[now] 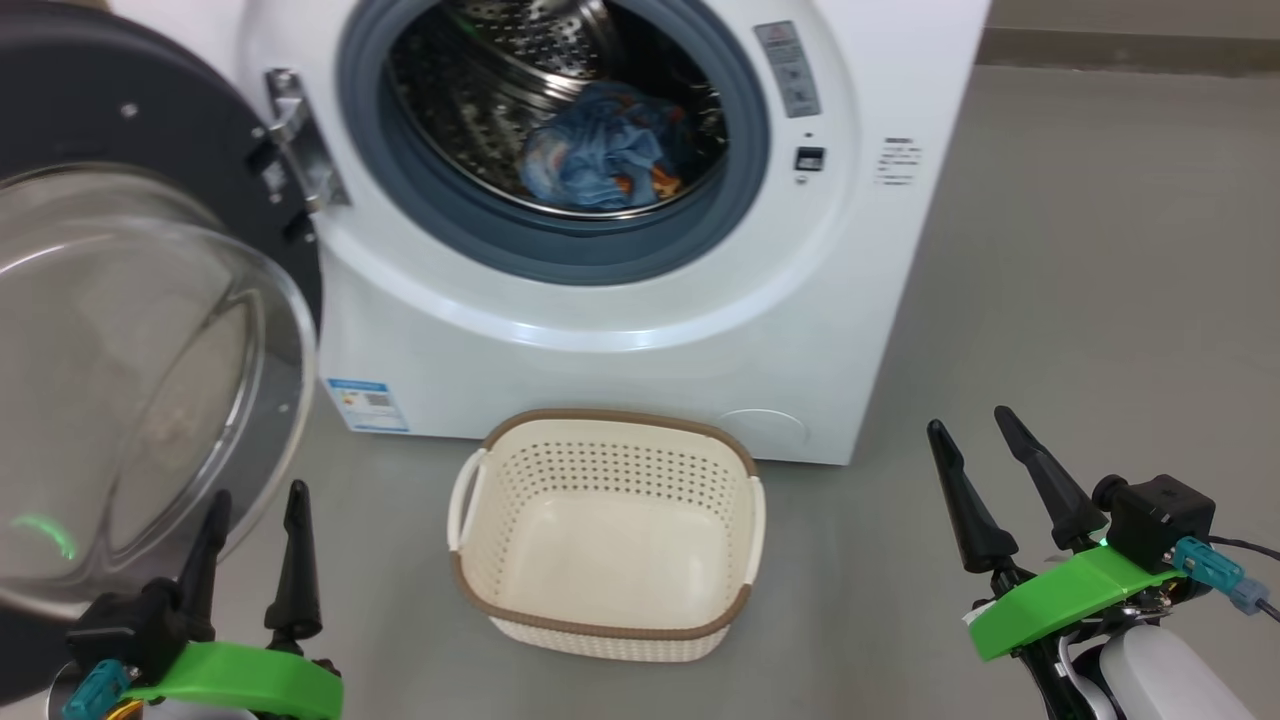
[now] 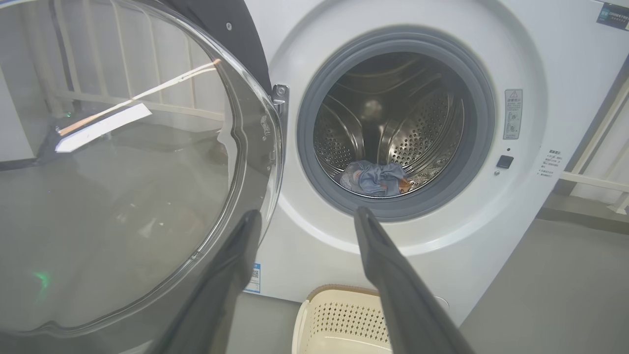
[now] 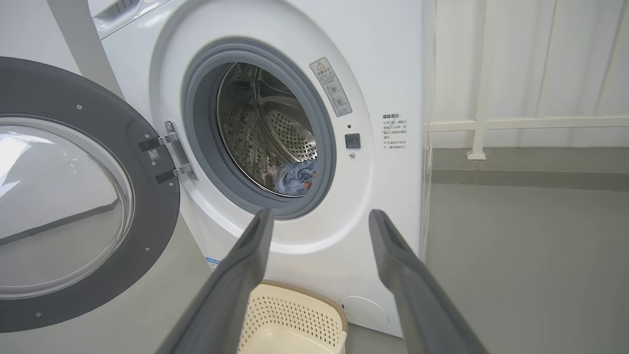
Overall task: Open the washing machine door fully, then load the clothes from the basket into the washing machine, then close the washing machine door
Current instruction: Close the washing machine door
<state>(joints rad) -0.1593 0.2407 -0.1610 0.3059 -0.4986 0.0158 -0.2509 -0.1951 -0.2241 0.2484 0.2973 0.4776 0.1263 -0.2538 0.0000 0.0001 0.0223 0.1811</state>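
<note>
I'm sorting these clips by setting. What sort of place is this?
Probably a laundry corner or test room: a white front-loading washing machine with clothes inside, a cream basket before it, on bare grey floor.

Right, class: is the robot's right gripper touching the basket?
Apart. The head view shows the right gripper off to one side of the basket, with a stretch of bare grey floor between them.
</note>
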